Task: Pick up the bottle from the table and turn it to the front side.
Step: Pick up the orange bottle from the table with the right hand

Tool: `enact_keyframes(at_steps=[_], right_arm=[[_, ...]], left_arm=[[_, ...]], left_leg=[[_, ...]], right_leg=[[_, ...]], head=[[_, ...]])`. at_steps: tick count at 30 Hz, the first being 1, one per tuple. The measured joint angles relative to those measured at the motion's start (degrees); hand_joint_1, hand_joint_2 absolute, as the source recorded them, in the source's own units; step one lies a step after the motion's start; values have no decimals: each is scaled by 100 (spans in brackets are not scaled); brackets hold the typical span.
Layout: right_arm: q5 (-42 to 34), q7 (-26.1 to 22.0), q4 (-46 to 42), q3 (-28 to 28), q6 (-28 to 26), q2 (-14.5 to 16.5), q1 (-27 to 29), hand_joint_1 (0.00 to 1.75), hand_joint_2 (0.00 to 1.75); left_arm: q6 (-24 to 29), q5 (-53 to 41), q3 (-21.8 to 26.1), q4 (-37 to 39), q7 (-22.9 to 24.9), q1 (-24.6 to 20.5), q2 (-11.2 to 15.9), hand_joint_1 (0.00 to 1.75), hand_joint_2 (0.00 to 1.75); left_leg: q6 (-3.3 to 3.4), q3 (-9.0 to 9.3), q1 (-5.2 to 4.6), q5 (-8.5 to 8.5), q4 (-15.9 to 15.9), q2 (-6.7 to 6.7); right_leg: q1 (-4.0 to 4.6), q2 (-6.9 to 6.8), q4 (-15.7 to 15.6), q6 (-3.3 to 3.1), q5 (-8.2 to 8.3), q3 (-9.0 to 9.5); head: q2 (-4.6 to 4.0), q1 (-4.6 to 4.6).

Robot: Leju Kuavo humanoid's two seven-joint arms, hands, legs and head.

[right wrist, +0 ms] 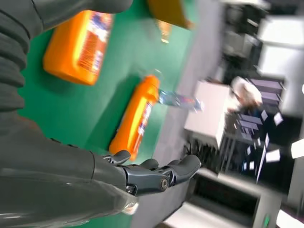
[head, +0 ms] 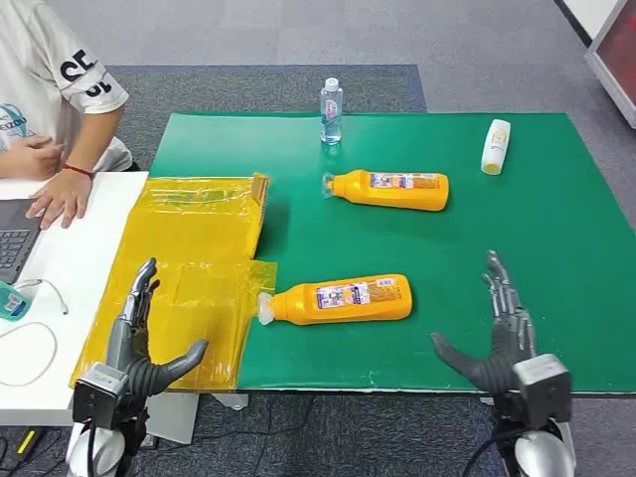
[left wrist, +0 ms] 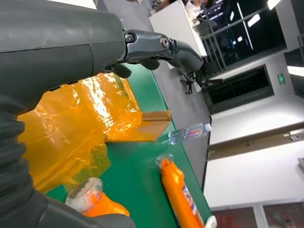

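Two orange bottles lie on their sides on the green mat (head: 525,248), caps toward the left. The near bottle (head: 339,300) (left wrist: 95,199) (right wrist: 80,45) lies close to the front edge, label up. The far bottle (head: 390,189) (left wrist: 179,192) (right wrist: 134,116) lies further back. My left hand (head: 139,343) (left wrist: 157,47) hovers open over the yellow plastic sheet (head: 188,268), left of the near bottle. My right hand (head: 499,333) (right wrist: 157,173) is open at the mat's front edge, right of the near bottle. Neither hand touches a bottle.
A clear water bottle (head: 331,109) (left wrist: 188,133) stands at the mat's back edge. A small white and yellow bottle (head: 495,146) lies at the back right. A person sits at the left white table (head: 75,258), a hand (head: 60,196) near a laptop (head: 13,238).
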Motion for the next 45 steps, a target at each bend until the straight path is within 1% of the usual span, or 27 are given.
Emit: enact_keyframes(at_steps=[4,7,10,13,17,20,25,28,31,36,39,45], right_arm=[[242,-29,187,256,-39,-118,-124,0,175],[777,-1,486,672,-94,-400,-420,0,175],[1213,144,957,1306,-221,-719,-944,0,175],[1566,350,1525,2012,-354,-955,-1598,0,175],[1856,604,2243,2897,-467,-1130,-2406,0,175],[1954,724,2629,3399,-486,-1204,-2854,0,175],[2231,1015,3123,4061,-501,-1281,-3487,0,175],[2396,1184,3438,4498,-401,-1290,-3975,0,175],[2450,1245,3671,4810,-306,-1290,-4326,0,175],[2724,1454,4117,5292,88,-1282,-4741,0,175],[2850,1575,4593,5621,242,-1219,-4993,0,175],[2792,1639,5578,6160,810,-1059,-5374,0,175]], left_arm=[[-10,11,-57,88,-8,-66,43,0,175],[-41,65,-147,196,-49,-188,97,0,175],[-59,118,-286,378,-90,-392,155,0,175],[-43,154,-435,590,-114,-584,208,0,175],[-26,200,-597,795,-121,-755,259,0,175],[-20,211,-675,900,-123,-820,282,0,175],[-16,254,-733,1047,-162,-896,322,0,175],[-18,298,-768,1137,-202,-942,332,0,175],[-19,310,-789,1205,-208,-969,339,0,175],[-15,310,-790,1292,-220,-986,351,0,175],[14,310,-789,1332,-236,-993,354,0,175],[27,310,-787,1389,-272,-1005,370,0,175]], left_leg=[[-1,0,0,2,0,-1],[0,0,0,4,0,0],[4,0,-1,10,0,0],[3,1,-1,19,0,0],[-1,1,1,28,0,1],[-2,1,1,30,0,0],[-3,-1,1,30,0,0],[-3,-1,1,30,0,1],[-1,-1,2,33,0,0],[-2,-2,1,33,0,-1],[-1,-3,1,33,0,-1],[-1,-2,1,33,0,-1]], right_leg=[[0,0,1,1,2,2],[1,1,1,4,8,2],[0,1,1,6,14,4],[1,1,1,2,22,4],[1,1,1,0,27,3],[1,1,2,0,27,3],[1,2,2,0,27,0],[1,1,2,-1,28,-2],[1,-1,2,-1,29,-1],[1,0,3,0,30,0],[1,0,3,0,30,0],[1,0,3,0,31,0]], head=[[0,-1],[0,-1],[0,0],[0,0],[0,-1],[0,-1],[0,-1],[0,-1],[0,0],[0,-1],[0,-1],[0,0]])
